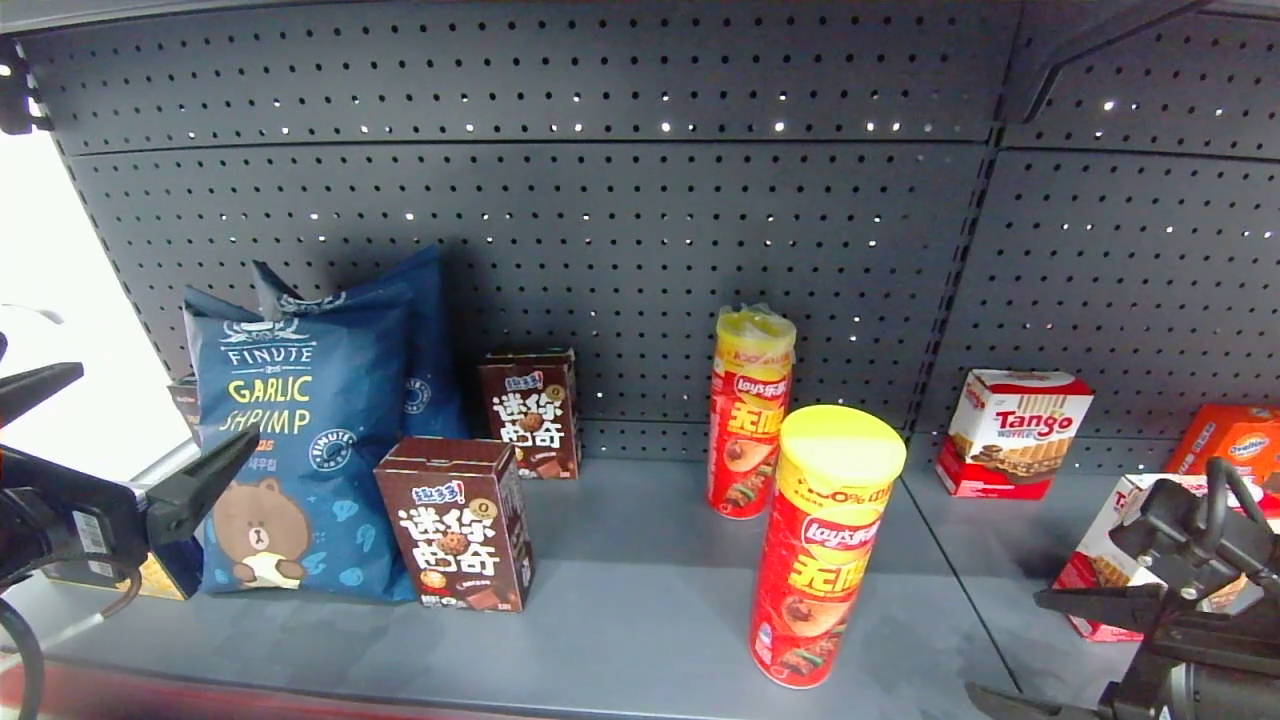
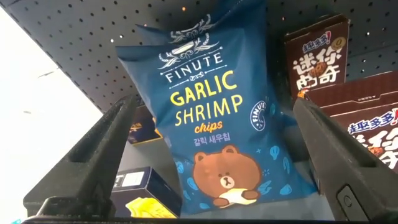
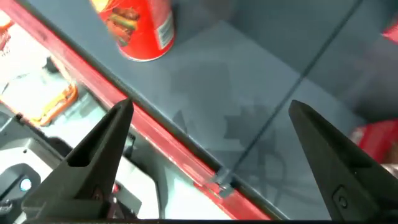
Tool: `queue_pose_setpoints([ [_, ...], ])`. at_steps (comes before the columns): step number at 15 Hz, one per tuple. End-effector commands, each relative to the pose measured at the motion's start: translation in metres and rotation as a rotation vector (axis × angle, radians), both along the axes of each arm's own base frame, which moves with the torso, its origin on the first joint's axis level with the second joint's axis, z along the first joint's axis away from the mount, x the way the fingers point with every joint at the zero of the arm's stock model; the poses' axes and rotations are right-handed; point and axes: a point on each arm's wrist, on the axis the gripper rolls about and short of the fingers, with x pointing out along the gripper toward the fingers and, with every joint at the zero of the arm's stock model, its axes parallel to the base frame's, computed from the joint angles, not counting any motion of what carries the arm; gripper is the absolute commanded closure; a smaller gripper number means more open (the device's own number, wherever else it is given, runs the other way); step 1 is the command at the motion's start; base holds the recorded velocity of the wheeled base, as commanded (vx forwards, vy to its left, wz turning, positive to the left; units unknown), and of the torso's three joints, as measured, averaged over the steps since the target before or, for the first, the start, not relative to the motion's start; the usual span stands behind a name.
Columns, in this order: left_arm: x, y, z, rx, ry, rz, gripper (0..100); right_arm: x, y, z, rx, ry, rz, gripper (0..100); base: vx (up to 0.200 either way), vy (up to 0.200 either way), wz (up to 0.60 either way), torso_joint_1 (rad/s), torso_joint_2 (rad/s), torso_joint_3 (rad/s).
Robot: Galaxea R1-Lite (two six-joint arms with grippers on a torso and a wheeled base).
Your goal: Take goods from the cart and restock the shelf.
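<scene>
Both my left pincer and my right pincer hang open and empty at the shelf, the garlic shrimp chips bag standing upright just ahead of the left, where a clumsy swing could tip it onto the neighbouring chocolate box.

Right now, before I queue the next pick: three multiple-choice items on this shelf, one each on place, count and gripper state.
1. Where does the front brown cookie box stand relative to the front garlic shrimp chips bag?
A) on its right
B) on top of it
C) behind it
2. How many red chip canisters with yellow lids stand on the shelf?
A) one
B) two
C) four
3. The left gripper is:
A) shut on the bag
B) open
C) shut on a cookie box

Answers:
1 A: the head view shows it beside the bag, on the robot's right.
2 B: one stands in front, one behind.
3 B: its fingers are spread wide, gripping nothing.
</scene>
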Motion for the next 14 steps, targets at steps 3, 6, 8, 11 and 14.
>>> queue_pose_setpoints([
  [3, 0.000, 0.000, -0.006, 0.002, 0.020, -0.002, 0, 0.021, 0.015, 0.000, -0.022, 0.035, 0.006, 0, 0.000, 0.000, 0.00, 0.000, 0.00, 0.000],
  [6, -0.005, 0.000, -0.013, 0.004, 0.036, -0.002, 0, 0.034, 0.022, 0.003, -0.026, 0.040, 0.000, 0, 0.000, 0.000, 0.00, 0.000, 0.00, 0.000],
  [8, -0.006, 0.001, -0.015, 0.005, 0.042, 0.001, 0, 0.045, 0.029, 0.006, -0.034, 0.035, -0.012, 0, 0.000, 0.000, 0.00, 0.000, 0.00, 0.000],
  [11, -0.005, 0.001, -0.011, 0.003, 0.029, 0.001, 0, 0.059, 0.038, 0.009, -0.034, 0.033, -0.013, 0, 0.000, 0.000, 0.00, 0.000, 0.00, 0.000],
  [14, -0.006, 0.001, -0.013, 0.004, 0.036, 0.001, 0, 0.062, 0.040, 0.006, -0.041, 0.045, -0.012, 0, 0.000, 0.000, 0.00, 0.000, 0.00, 0.000],
])
